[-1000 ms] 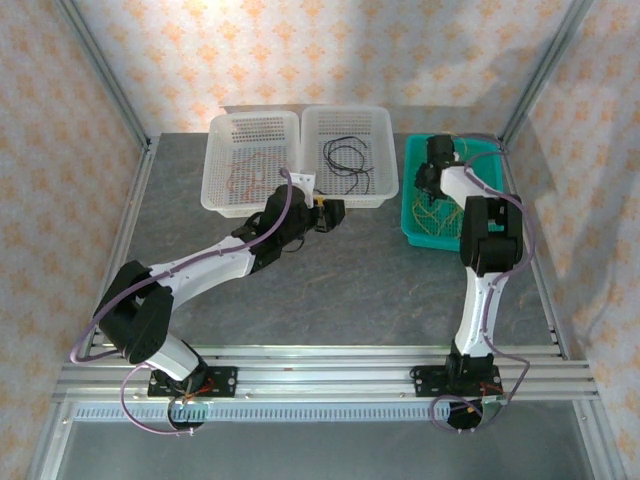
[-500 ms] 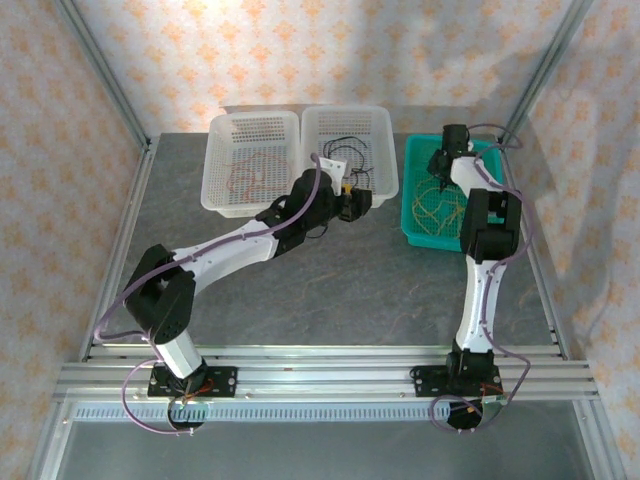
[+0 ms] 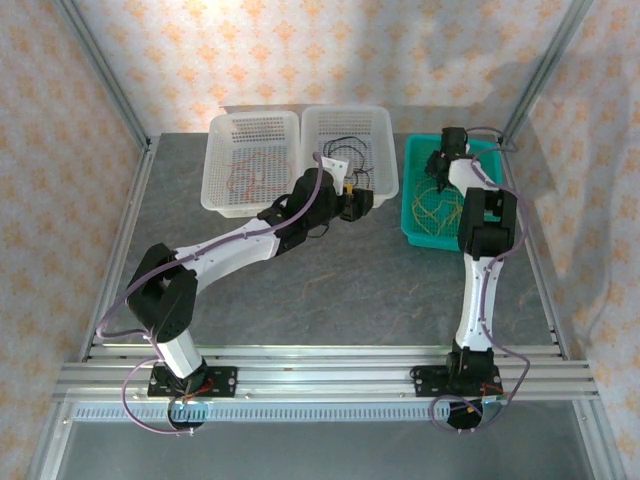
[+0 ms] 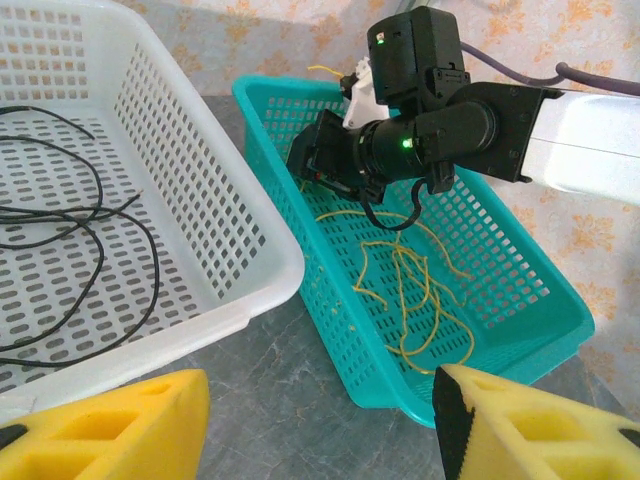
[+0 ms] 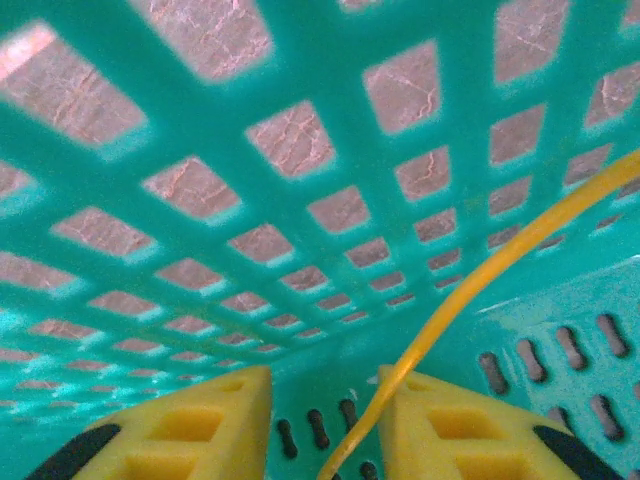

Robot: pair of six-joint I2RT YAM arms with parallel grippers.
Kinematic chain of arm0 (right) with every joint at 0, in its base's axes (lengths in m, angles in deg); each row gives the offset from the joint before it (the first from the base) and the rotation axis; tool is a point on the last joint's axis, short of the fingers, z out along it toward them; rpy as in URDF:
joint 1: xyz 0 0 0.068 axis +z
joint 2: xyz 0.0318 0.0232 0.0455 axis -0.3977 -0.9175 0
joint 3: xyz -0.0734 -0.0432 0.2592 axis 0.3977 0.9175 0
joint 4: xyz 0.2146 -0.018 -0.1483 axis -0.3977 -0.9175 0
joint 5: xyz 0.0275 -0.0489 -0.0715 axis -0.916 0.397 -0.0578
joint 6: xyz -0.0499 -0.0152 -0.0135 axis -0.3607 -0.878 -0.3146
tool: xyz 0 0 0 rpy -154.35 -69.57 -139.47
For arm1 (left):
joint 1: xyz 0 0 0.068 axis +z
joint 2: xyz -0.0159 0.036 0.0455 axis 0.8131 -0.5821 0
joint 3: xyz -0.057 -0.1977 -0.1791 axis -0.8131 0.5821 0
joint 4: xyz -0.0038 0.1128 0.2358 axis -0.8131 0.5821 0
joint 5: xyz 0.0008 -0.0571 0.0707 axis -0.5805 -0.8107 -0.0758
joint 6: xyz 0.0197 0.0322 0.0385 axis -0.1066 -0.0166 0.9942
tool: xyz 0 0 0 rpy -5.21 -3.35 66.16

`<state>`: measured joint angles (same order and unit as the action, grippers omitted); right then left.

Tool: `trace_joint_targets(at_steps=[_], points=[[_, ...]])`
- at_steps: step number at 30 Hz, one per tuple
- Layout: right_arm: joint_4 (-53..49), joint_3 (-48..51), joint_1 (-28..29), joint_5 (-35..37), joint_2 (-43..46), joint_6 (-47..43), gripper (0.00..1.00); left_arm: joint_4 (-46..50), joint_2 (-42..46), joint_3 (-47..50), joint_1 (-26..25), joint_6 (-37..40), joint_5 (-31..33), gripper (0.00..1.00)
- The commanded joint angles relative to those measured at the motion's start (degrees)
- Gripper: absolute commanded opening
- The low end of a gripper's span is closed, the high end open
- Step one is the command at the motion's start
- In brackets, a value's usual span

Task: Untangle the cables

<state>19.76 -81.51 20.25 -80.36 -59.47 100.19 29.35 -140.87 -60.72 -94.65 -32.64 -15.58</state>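
Top external view: we locate the teal basket (image 3: 409,195) at upper right, holding the yellow cables (image 3: 437,208). The left gripper (image 4: 320,430), upper centre, stands wide open and empty. The right gripper (image 5: 325,425) is partly open; one strand (image 5: 520,250) passes loose between its pads.

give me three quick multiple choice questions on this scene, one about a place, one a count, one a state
1. Where do the yellow cables lie? A) teal basket B) bare tabletop C) metal bowl
2. How many baskets are there? A) two B) three C) four
3. How is the left claw? A) open, empty B) shut on a black cable C) shut on a basket rim
Answers: 1 A, yellow strands lie on its teal floor. 2 B, left white basket, middle white basket, teal one. 3 A, its fingers stand wide apart, nothing between.
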Motion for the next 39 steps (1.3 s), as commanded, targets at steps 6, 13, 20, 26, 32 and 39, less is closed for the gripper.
trace_joint_targets(at_steps=[6,13,20,26,32,39], points=[[0.2,-1.05,-0.25,-0.22,-1.56,0.92,0.15,0.76,0.04,-0.09,-0.18,1.09,0.0,0.62],[0.59,-1.64,-0.25,0.42,3.39,1.63,0.03,0.49,2.6,2.3,-0.22,0.87,0.83,0.62],[2.37,3.87,-0.25,1.14,12.84,2.85,0.0,-0.02,6.76,5.88,-0.19,0.76,2.53,0.62],[5.31,15.38,-0.22,1.73,21.68,4.33,0.0,-0.43,8.02,8.03,-0.19,0.65,2.77,0.62],[5.47,25.32,-0.16,3.08,27.29,4.08,0.0,-1.09,7.86,8.79,-0.18,0.23,1.95,0.62],[5.19,31.62,-0.16,3.37,28.06,0.94,0.03,-1.46,8.39,9.49,-0.17,0.04,2.08,0.62]])
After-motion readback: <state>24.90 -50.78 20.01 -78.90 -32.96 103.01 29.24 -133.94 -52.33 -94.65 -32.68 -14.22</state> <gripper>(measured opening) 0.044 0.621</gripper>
